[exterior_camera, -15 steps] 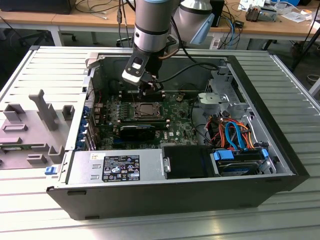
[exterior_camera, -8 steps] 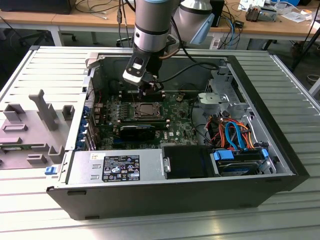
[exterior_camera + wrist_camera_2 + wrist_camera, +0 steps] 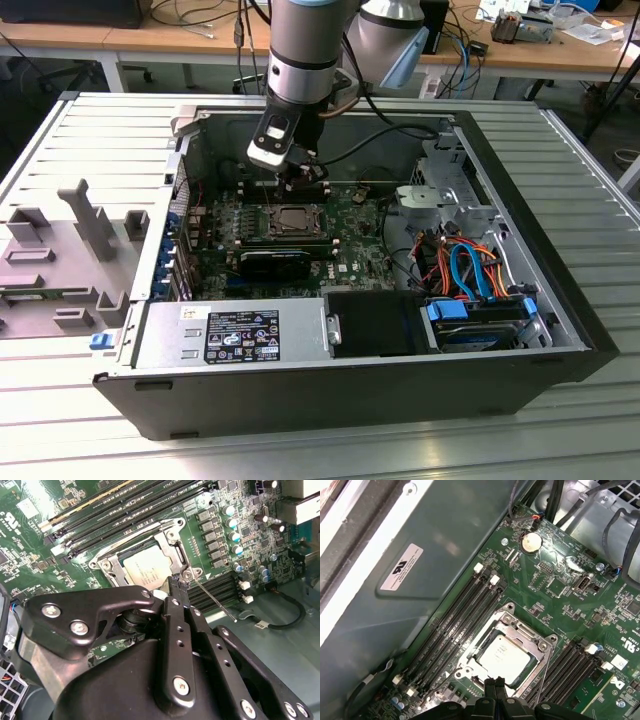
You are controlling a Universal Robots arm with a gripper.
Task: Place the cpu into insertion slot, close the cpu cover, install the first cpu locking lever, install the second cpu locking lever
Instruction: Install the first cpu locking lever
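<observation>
The open computer case [image 3: 350, 385] holds a green motherboard [image 3: 360, 262]. The gripper [image 3: 495, 683], fingertips pinched together on nothing I can see, hovers at the edge of the insertion slot [image 3: 268, 223], hiding one corner. The cpu cover [image 3: 520, 629] lies over the seated cpu [image 3: 502, 652]. A thin lever [image 3: 215, 600] juts free.

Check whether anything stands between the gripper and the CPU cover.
Nothing visible does. The gripper hangs at the edge of the thin square silvery metal cpu cover, which lies closed over the silvery-grey square cpu.
</observation>
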